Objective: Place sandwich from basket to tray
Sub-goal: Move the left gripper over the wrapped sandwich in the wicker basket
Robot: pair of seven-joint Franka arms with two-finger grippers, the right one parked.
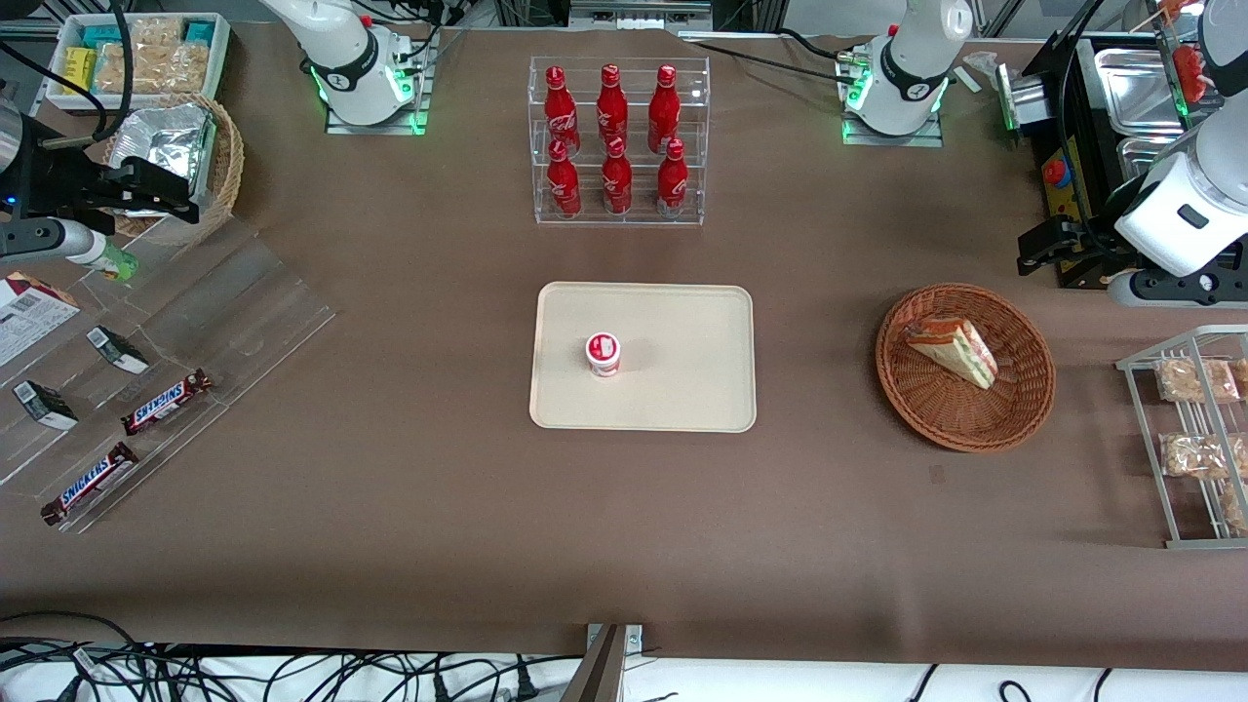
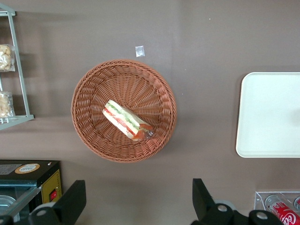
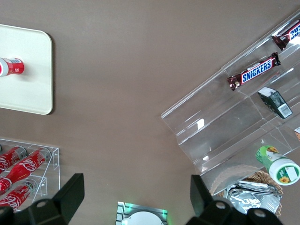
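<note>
The sandwich [image 1: 954, 349] [image 2: 126, 120], a pale wedge with red and green filling, lies in the reddish-brown wicker basket [image 1: 1024, 390] [image 2: 93, 93]. The cream tray [image 1: 682, 390] [image 2: 272, 117] sits mid-table, beside the basket toward the parked arm's end. A small red-and-white cup [image 1: 604, 354] stands on the tray. My left gripper [image 1: 1035, 255] [image 2: 138, 199] hangs open and empty above the table. It is a little farther from the front camera than the basket, and its fingers [image 2: 70, 201] are clear of the basket's rim.
A clear rack of red cola bottles [image 1: 617, 141] stands farther from the front camera than the tray. A wire rack with bagged snacks [image 1: 1194, 429] and a black machine [image 1: 1072, 175] flank the basket at the working arm's end. Acrylic racks with Snickers bars [image 1: 166, 400] lie toward the parked arm's end.
</note>
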